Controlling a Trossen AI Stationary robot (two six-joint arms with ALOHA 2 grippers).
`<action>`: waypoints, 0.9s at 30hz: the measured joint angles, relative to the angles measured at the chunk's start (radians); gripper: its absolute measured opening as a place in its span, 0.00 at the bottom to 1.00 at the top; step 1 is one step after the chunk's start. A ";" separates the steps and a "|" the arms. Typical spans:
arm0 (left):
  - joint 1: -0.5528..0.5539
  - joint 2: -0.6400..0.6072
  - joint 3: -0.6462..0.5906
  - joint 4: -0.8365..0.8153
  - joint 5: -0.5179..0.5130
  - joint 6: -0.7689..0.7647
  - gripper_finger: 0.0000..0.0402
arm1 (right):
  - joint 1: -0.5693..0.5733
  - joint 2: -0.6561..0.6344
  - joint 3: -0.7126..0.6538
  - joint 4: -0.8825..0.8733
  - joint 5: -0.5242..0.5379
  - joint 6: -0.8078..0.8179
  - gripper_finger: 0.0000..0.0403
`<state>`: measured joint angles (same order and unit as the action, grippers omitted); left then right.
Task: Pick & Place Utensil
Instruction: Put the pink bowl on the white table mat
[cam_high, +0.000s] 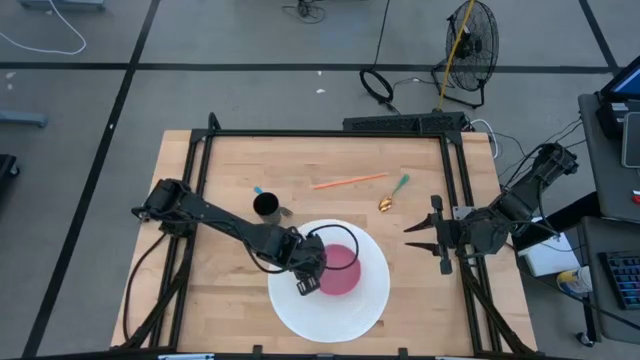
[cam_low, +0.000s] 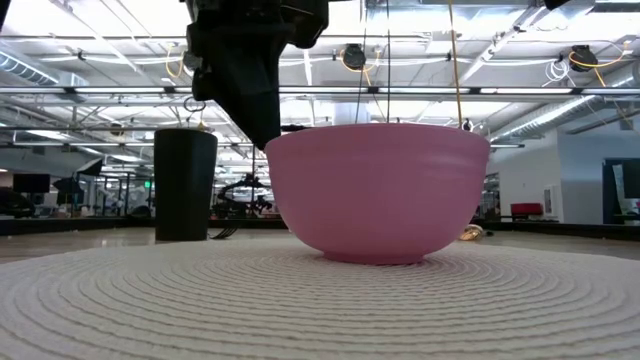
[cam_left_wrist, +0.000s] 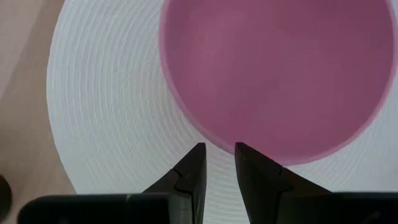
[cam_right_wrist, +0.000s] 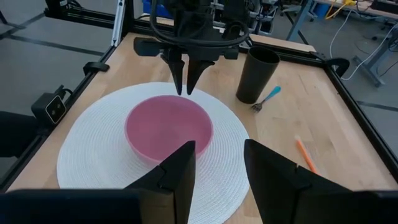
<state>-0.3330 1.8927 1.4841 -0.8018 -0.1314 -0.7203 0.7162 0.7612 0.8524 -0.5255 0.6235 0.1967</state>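
A pink bowl (cam_high: 342, 268) (cam_low: 375, 190) (cam_right_wrist: 168, 127) stands on a round white woven placemat (cam_high: 350, 315). My left gripper (cam_high: 303, 285) (cam_left_wrist: 219, 149) (cam_right_wrist: 188, 87) points down just outside the bowl's left rim (cam_left_wrist: 205, 134), narrowly open and holding nothing. My right gripper (cam_high: 425, 236) (cam_right_wrist: 217, 152) waits open, level, off the placemat's right side. A gold spoon with a teal handle (cam_high: 392, 195), an orange stick (cam_high: 350, 181) (cam_right_wrist: 303, 152) and a blue-handled fork (cam_high: 258, 190) (cam_right_wrist: 267, 98) lie flat on the wood. The fork lies beside a black cup (cam_high: 266, 206) (cam_right_wrist: 258, 74).
The black cup (cam_low: 185, 185) stands upright just beyond the placemat's far left part. A black frame (cam_high: 320, 133) rims the wooden table. Bare wood lies between the placemat and the far utensils. The room behind holds benches and a fan (cam_high: 470, 40).
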 joint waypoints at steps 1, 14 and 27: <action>0.002 0.000 0.000 0.001 0.001 0.015 0.22 | 0.000 0.000 0.000 0.000 0.000 0.000 0.32; 0.025 0.000 0.000 0.013 0.000 0.020 0.22 | 0.000 0.000 0.000 0.021 0.000 0.000 0.32; 0.039 -0.020 -0.001 0.007 -0.060 0.167 0.22 | 0.000 0.000 0.000 0.022 0.000 0.000 0.32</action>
<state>-0.2938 1.8724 1.4834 -0.7952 -0.1916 -0.5535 0.7158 0.7612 0.8528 -0.5037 0.6235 0.1967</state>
